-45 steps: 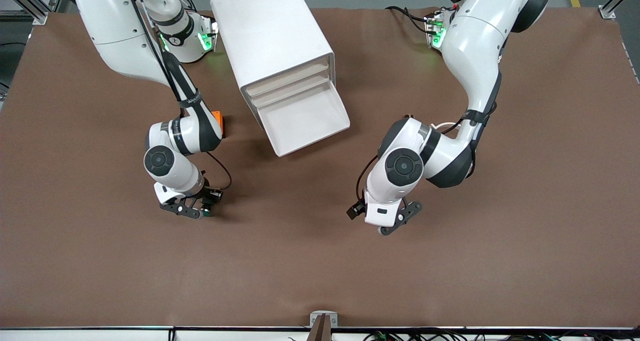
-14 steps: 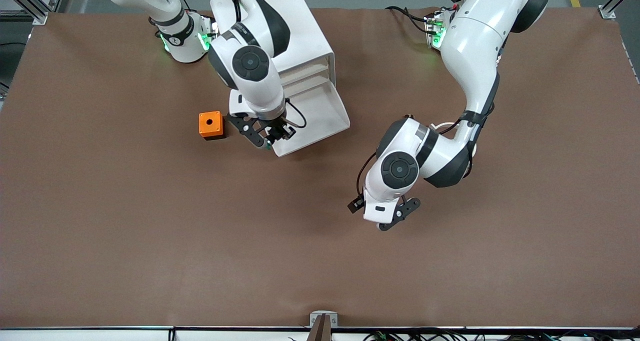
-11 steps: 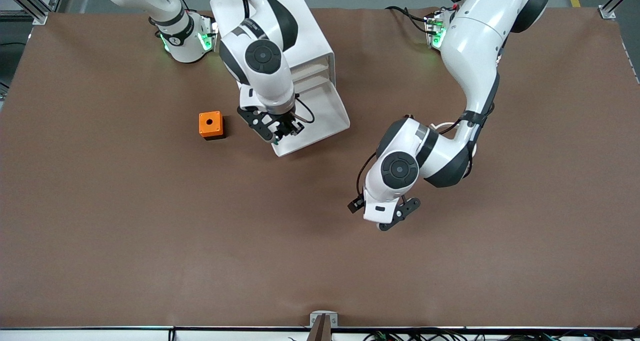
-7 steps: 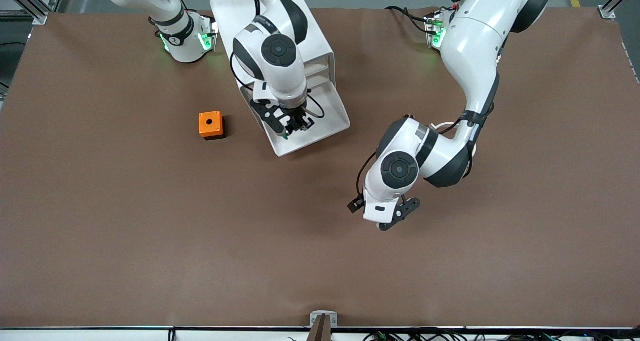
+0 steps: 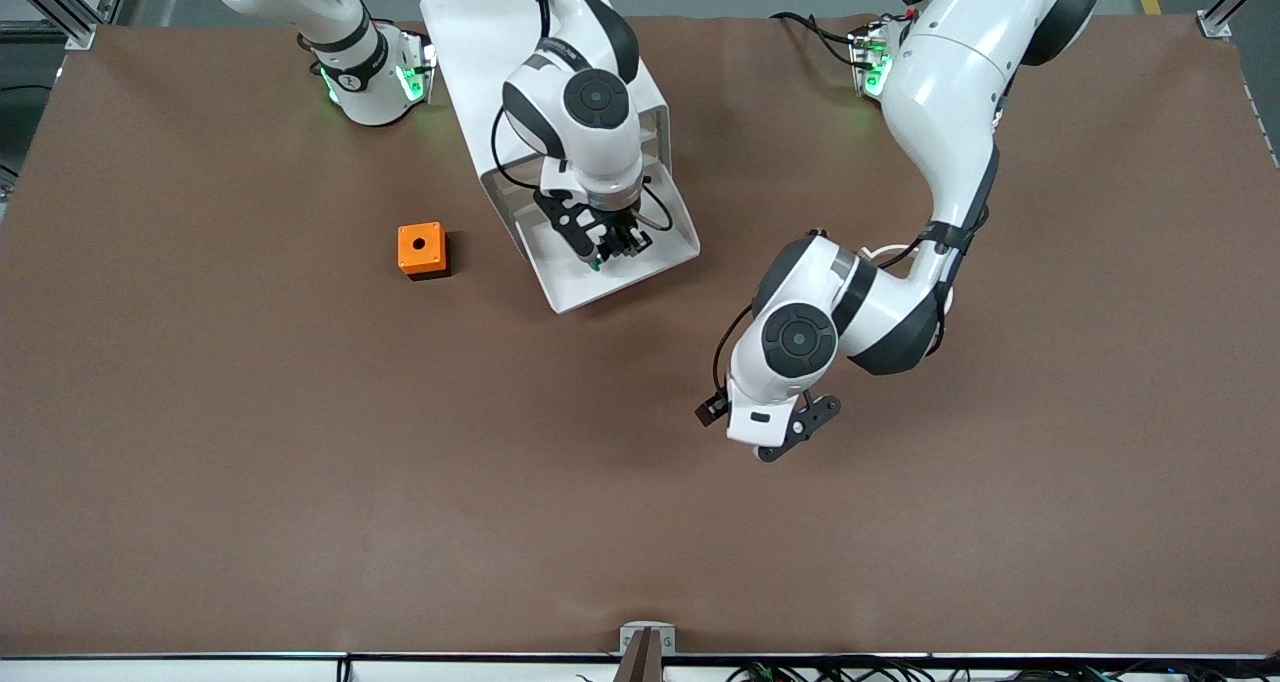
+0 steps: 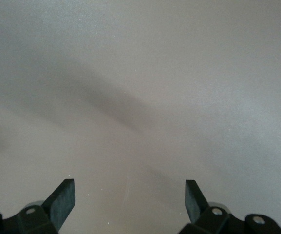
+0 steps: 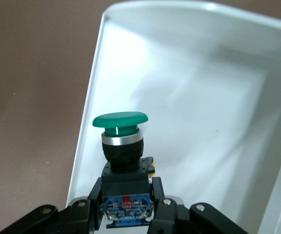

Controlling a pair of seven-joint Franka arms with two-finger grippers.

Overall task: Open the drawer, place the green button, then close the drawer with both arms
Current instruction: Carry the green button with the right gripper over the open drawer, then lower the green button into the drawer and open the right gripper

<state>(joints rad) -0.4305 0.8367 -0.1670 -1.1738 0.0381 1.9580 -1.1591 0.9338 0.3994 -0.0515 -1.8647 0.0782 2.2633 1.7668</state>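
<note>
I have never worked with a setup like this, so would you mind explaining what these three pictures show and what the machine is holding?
These are two white robot arms at a brown table. The wide picture is taken from a high camera facing them; the other two come from small cameras on each arm's wrist.

The right hand is shut on a small green-capped button, which it holds over the open bottom drawer of a white cabinet. Its wrist picture shows the button up close, with the white drawer beneath.

The left hand waits open and empty over bare table, toward the left arm's end; its wrist picture shows only its two dark fingertips and the tabletop.

An orange box with a hole sits on the table beside the cabinet.
</note>
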